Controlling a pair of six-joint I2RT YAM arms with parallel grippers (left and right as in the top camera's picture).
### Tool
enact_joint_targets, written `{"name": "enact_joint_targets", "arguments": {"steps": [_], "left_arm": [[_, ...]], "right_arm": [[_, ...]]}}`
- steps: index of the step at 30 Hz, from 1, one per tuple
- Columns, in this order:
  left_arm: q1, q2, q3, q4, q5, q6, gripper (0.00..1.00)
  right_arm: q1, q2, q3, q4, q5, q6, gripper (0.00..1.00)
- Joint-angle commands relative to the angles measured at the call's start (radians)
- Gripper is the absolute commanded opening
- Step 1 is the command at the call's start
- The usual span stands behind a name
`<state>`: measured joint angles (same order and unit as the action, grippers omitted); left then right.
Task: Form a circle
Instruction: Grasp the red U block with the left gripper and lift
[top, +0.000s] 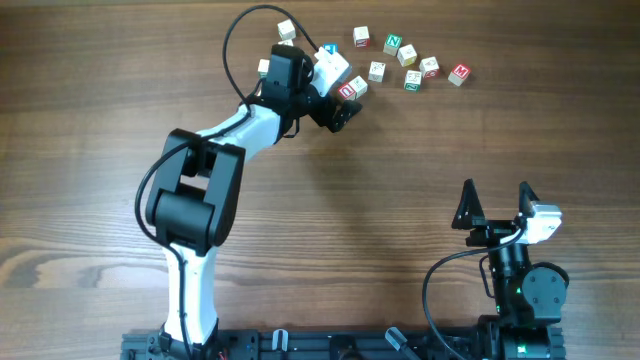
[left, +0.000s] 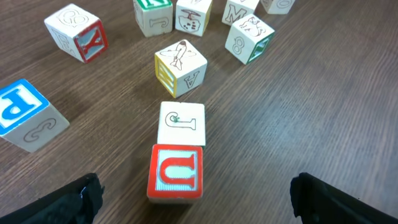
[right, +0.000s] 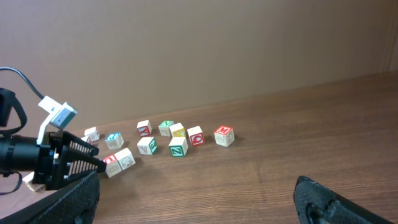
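The left gripper (top: 345, 100) is spread wide and empty, straddling the red U block (left: 175, 174), which touches a second block (left: 181, 123) behind it. This stance suits pinching or pushing the pair. The blocks (top: 407, 53) lie loosely scattered toward the far edge of the table (top: 400, 200), not yet a circle. The right gripper (top: 496, 205), also spread and empty, sits near the near right corner. Bare wood toward the near edge gives working room.

- Circle (top: 406, 55): unformed; pale wooden letter cubes lie loosely scattered at 12 to 1 o'clock in the overhead view.
- Red U cube (left: 175, 173): touching a pale neighbour cube (left: 181, 123) at its 2 o'clock (faces flush).
- Red M cube (top: 459, 73): the scatter's 3 o'clock end.
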<state>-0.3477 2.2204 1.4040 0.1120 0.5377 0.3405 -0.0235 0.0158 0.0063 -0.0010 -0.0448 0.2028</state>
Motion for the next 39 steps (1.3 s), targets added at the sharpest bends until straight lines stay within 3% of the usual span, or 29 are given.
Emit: {"name": "enact_joint_targets", "arguments": {"steps": [1,8,12,18,20,22,23,28,34,39], "left_arm": [[0.003,0.054,0.012,0.043,0.011,0.024,1.0],[0.003,0.104,0.012,0.132,-0.083,0.023,1.0],[0.003,0.125,0.012,0.169,-0.083,0.023,0.88],[0.003,0.126,0.012,0.165,-0.082,0.023,0.87],[0.002,0.127,0.012,0.166,-0.082,0.023,0.8],[0.002,0.127,0.012,0.165,-0.082,0.023,0.65],[0.002,0.127,0.012,0.166,-0.082,0.023,0.52],[0.002,0.127,0.012,0.169,-0.082,0.019,0.24],[0.002,0.054,0.012,0.154,-0.082,0.01,0.21],[0.001,-0.101,0.012,0.054,-0.082,0.011,0.22]], "right_arm": [[-0.005,-0.005,-0.001,0.002,-0.007,-0.017,1.0],[-0.005,-0.005,-0.001,0.002,-0.007,-0.018,1.0],[-0.005,-0.005,-0.001,0.002,-0.007,-0.017,1.0],[-0.005,-0.005,-0.001,0.002,-0.007,-0.017,1.0],[-0.005,-0.005,-0.001,0.002,-0.007,-0.017,1.0],[-0.005,-0.005,-0.001,0.002,-0.007,-0.017,1.0],[-0.005,-0.005,-0.001,0.002,-0.007,-0.017,1.0],[-0.005,-0.005,-0.001,0.002,-0.007,-0.017,1.0],[-0.005,-0.005,-0.001,0.002,-0.007,-0.017,1.0],[-0.005,-0.005,-0.001,0.002,-0.007,-0.017,1.0]]}}
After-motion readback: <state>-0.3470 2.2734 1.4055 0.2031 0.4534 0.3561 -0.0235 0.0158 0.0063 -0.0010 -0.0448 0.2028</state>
